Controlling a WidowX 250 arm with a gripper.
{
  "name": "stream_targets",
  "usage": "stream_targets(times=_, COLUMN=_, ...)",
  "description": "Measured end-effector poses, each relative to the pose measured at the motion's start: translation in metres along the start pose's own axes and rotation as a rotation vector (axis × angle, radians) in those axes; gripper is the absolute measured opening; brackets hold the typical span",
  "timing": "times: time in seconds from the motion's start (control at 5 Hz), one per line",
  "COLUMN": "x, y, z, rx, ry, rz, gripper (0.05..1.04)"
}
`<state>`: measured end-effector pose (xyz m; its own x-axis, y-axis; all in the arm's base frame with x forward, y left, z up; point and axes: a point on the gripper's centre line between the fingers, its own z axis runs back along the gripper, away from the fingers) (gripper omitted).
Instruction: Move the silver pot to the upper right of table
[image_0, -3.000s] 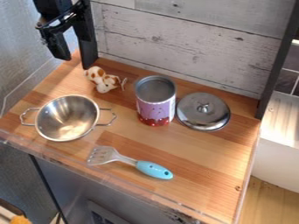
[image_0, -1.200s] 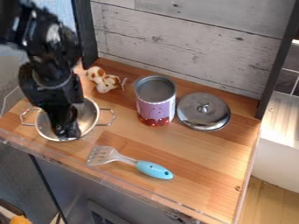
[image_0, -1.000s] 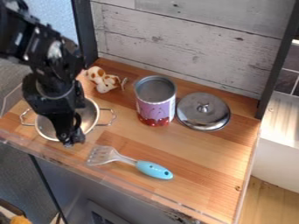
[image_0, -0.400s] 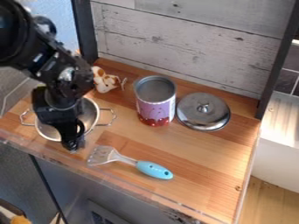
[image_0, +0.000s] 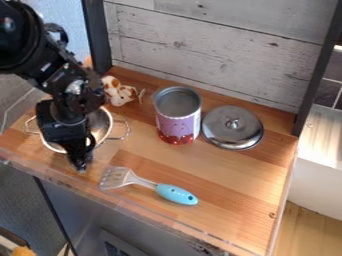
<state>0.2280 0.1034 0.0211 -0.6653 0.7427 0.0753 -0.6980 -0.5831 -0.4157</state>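
Camera view: the hand (image_0: 80, 163) is clamping the silver pot (image_0: 102, 124) by its near rim, at the tabletop's (image_0: 224, 172) left; the grasp is seemingly settling, and carrying right is needing height (that can (image_0: 178, 120) is standing mid-route).

Can see an open purple-and-red can (image_0: 178, 117) between a spotted plush toy (image_0: 121, 95) and a silver lid (image_0: 227, 134), with a blue-handled slotted spatula (image_0: 175, 194) nearer the camera.

The end effector (image_0: 81, 165) has come down; the silver pot (image_0: 101, 124) has shifted slightly.
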Motion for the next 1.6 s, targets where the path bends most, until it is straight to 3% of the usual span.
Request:
stream_targets(times=0.2, x=-0.001, y=-0.001, z=0.0, rx=-0.006, ry=0.007, rz=0.021, gripper=0.346)
stream_targets(times=0.4, x=-0.002, y=-0.001, z=0.0, rx=-0.006, ry=0.013, rz=0.022, gripper=0.143)
stream_targets(times=0.6, x=0.0, y=0.0, z=0.0, rx=0.007, ry=0.015, rz=0.018, gripper=0.075)
stream_targets(times=1.0, x=0.005, y=-0.007, z=0.009, rx=-0.009, ry=0.045, rz=0.013, gripper=0.072)
stream_targets(times=1.6, x=-0.016, y=-0.004, z=0.066, rx=-0.082, ry=0.175, rz=-0.07, gripper=0.072)
